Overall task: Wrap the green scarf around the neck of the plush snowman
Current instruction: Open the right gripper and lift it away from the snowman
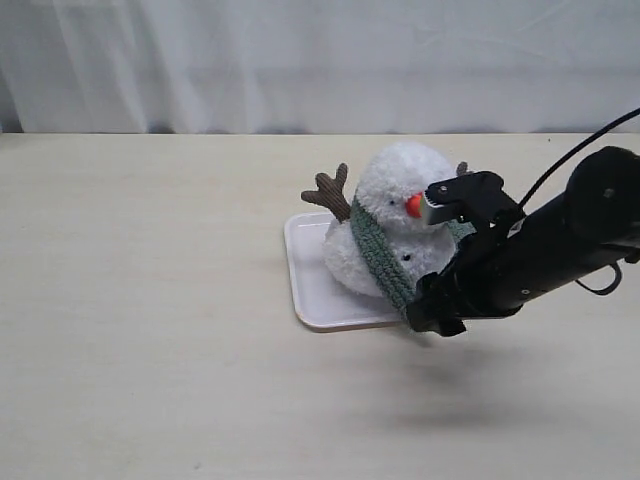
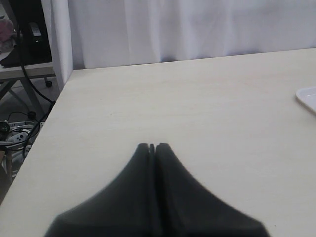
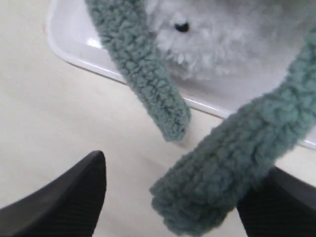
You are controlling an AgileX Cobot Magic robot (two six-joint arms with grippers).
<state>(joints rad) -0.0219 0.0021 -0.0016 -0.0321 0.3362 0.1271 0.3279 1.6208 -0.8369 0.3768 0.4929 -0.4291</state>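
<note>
Plush snowman [image 1: 400,215] sits upright on a white tray [image 1: 315,285] mid-table [image 1: 150,300]. Green scarf [image 1: 375,250] is looped at the snowman's neck [image 1: 362,215], running down across the front. In the right wrist view, one scarf end [image 3: 168,118] hangs past the tray rim. The other end [image 3: 222,177] lies between the spread fingers of the right gripper [image 3: 185,168], possibly touching one finger [image 3: 281,197]; nothing is pinched. Left gripper [image 2: 152,147] has its fingertips pressed together, empty, over bare table well away from the snowman.
</note>
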